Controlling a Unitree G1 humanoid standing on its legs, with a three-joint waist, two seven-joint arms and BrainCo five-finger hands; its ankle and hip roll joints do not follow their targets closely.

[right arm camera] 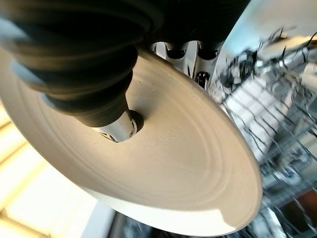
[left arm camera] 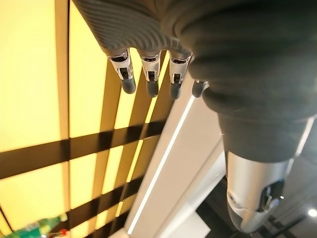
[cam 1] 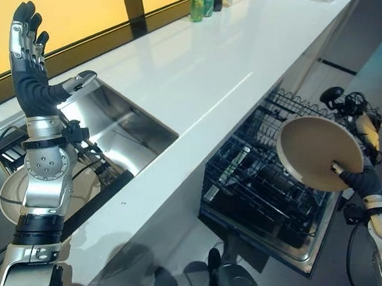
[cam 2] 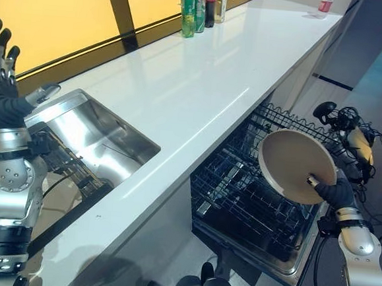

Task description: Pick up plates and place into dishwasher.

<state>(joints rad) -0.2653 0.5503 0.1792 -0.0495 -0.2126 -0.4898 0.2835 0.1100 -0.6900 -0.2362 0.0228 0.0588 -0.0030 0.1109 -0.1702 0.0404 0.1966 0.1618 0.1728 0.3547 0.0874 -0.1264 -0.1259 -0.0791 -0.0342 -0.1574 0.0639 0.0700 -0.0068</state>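
A round beige plate (cam 1: 317, 151) hangs tilted over the pulled-out dishwasher rack (cam 1: 254, 181), pinched at its lower right rim by my right hand (cam 1: 360, 179). In the right wrist view the thumb (right arm camera: 116, 129) presses the plate (right arm camera: 173, 168) face while the fingers sit behind it. My left hand (cam 1: 31, 71) is raised above the sink with its fingers straight and nothing in it; the left wrist view shows its fingertips (left arm camera: 148, 82) against the yellow wall. Another beige plate (cam 1: 11, 195) lies low at the left, partly hidden behind my left arm.
A steel sink (cam 1: 123, 128) is set in the long white counter (cam 1: 204, 64). Bottles (cam 2: 198, 4) stand at the counter's far end. The dishwasher's open door (cam 1: 282, 246) juts out low in front of the rack.
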